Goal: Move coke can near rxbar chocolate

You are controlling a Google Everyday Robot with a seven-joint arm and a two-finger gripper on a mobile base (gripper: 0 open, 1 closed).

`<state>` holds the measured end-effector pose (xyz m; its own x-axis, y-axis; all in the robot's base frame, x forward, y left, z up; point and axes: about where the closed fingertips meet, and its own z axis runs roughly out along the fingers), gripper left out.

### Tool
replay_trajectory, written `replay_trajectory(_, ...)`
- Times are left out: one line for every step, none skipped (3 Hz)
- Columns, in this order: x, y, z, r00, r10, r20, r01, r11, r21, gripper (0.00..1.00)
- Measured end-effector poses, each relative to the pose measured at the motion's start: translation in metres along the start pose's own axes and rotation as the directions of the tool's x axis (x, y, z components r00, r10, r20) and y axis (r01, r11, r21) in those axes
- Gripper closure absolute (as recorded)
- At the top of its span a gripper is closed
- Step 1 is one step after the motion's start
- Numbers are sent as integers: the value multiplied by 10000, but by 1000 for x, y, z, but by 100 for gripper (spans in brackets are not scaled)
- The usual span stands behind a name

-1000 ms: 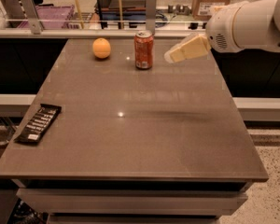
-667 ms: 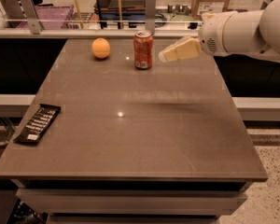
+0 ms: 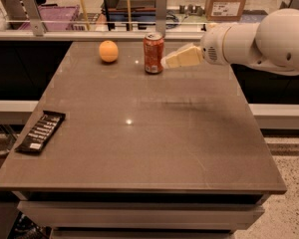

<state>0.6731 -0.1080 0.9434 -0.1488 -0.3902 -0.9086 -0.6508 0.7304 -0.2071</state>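
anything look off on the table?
Only one thing: the rxbar lies askew right at the table edge, on the picture's left; whether it overhangs, I cannot tell. Coke can stands upright, orange apart on its left, no spill. Gripper is just right of the can.

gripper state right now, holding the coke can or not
Gripper: cannot be told whether open or closed, but not holding the can; it is right beside the coke can.

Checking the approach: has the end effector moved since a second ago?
Yes. The end effector has shifted left toward the coke can, which has stayed put, and is now just right of it.
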Motion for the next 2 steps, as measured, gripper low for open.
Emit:
replay_trajectory(3, 6, 24, 9999, 126, 57, -125, 9996, -260, 0)
replay_trajectory(3, 14, 48, 9996, 192, 193, -180, 9980, -599, 0)
